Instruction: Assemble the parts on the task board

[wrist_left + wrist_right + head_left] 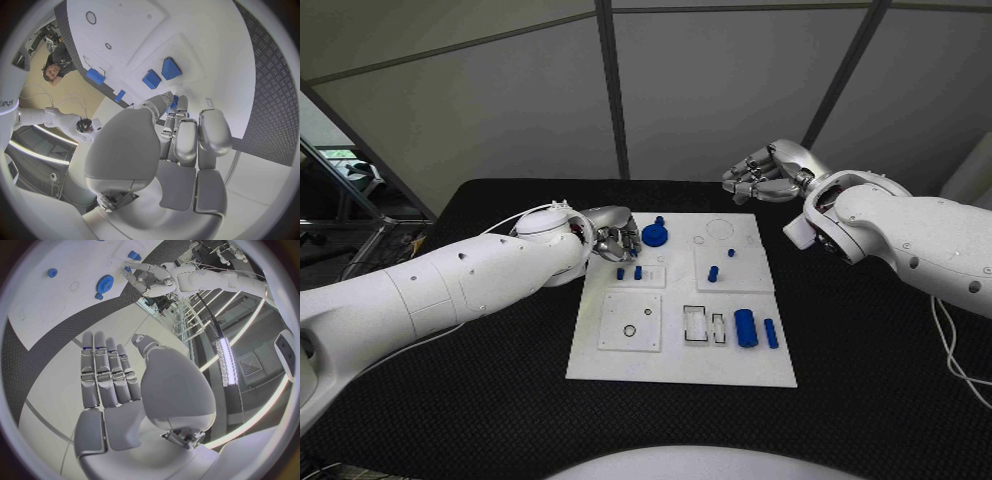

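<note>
Black table (473, 400) with textured top, white task board (678, 370) lying flat at its middle

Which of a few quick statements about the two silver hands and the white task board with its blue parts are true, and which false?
1. The white task board lies on the black table. True.
2. The right hand grips a blue part. False: it holds nothing, fingers straight, beyond the board's far edge.
3. The left hand is at the board's far left corner, beside the blue gear-shaped part. True.
4. All blue parts are stacked in one pile. False: they are spread apart, with the two blue cylinders side by side near the right edge.
</note>
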You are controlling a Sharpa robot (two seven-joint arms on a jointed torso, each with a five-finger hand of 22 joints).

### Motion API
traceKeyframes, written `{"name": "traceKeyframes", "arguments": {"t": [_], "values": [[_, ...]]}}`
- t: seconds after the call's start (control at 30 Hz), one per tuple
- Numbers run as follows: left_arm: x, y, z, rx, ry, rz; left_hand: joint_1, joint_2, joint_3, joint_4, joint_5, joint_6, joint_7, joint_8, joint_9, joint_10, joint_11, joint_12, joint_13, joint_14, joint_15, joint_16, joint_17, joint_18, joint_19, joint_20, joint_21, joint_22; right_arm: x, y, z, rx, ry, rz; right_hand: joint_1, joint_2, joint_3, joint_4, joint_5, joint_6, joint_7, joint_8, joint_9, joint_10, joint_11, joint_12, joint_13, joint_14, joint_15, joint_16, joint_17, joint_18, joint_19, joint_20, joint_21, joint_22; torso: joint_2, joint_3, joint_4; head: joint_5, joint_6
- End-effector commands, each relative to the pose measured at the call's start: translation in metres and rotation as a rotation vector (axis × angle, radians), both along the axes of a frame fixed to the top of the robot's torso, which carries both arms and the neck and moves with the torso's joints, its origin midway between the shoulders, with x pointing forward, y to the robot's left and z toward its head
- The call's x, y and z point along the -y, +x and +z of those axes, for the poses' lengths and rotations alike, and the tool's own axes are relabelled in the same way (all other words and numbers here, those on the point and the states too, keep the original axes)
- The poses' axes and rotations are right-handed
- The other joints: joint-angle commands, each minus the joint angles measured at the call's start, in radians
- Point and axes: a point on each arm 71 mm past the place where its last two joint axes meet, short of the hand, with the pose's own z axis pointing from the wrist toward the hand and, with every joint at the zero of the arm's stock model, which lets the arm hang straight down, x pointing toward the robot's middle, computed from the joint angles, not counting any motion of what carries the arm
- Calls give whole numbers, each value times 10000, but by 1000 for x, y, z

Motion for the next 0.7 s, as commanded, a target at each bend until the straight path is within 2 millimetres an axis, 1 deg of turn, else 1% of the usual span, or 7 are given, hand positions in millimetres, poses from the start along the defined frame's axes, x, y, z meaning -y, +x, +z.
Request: {"name": "traceKeyframes", "arguments": {"t": [0.03,0.2,0.23,0.5,0.57,0.67,0.7], "values": [[1,0,-1,-135,65,36,-104,-14,66,-11,-33,62,-10,-56,1,71,-1,-57,10,105,-29,35,15,-1112,32,-44,26,14,-1,0,1,35,7,99,0,57,-32,-23,54,-69,13,-15,10,-53,19,-14,8,-65,-8,-22,-11,30,18,32,-36,-12,1,3,6,-7,-12],[1,0,-3,-345,221,82,-111,-1,67,-26,-38,109,-19,-57,7,137,-17,-55,31,114,-41,63,65,-1115,33,-49,47,37,-2,0,1,22,3,109,0,57,-32,-23,54,-69,13,-15,10,-53,19,-14,8,-65,-8,-22,-11,30,18,32,-36,-12,-2,0,-5,-16,-19],[1,0,-3,-392,257,92,-111,-1,67,-26,-38,109,-19,-57,7,137,-17,-55,31,114,-41,63,65,-1115,33,-49,47,37,-2,0,1,19,2,109,0,57,-32,-23,54,-69,13,-15,10,-53,19,-14,8,-65,-8,-22,-11,30,18,32,-36,-12,-2,4,-7,-13,-21],[1,1,-5,-596,410,125,-151,-36,45,-37,-45,59,-9,-118,-11,118,-6,-101,40,98,-39,51,25,-1114,22,-50,36,36,-2,0,1,-1,-7,108,3,64,-32,-23,56,-71,12,-13,10,-56,19,-14,8,-67,-8,-23,-16,30,26,32,-49,-22,-1,6,0,-40,-38],[1,1,-6,-621,428,127,-179,-61,39,-47,-42,-61,5,-217,-48,100,3,-143,48,90,-32,52,16,-1114,15,-47,29,39,-1,0,1,-7,-10,107,3,65,-31,-23,56,-71,12,-12,10,-57,19,-14,8,-67,-8,-23,-16,30,27,32,-50,-23,-3,6,-1,-40,-40],[1,2,-6,-625,436,146,-235,-123,42,-67,-35,-491,42,-542,-176,97,-18,-220,76,76,-49,58,-6,-1113,4,-46,28,56,-1,0,1,-16,-16,97,3,65,-31,-23,56,-71,12,-12,10,-57,19,-14,8,-67,-8,-23,-16,30,27,32,-50,-23,-2,9,2,-41,-50],[0,2,-6,-616,434,157,-265,-156,43,-71,-35,-734,28,-716,-254,103,-41,-255,91,68,-66,58,-22,-1110,-2,-53,20,59,-1,0,1,-18,-17,92,3,65,-31,-23,56,-71,12,-12,10,-57,19,-14,8,-67,-8,-23,-16,30,27,32,-50,-23,-3,7,4,-44,-50]]}}
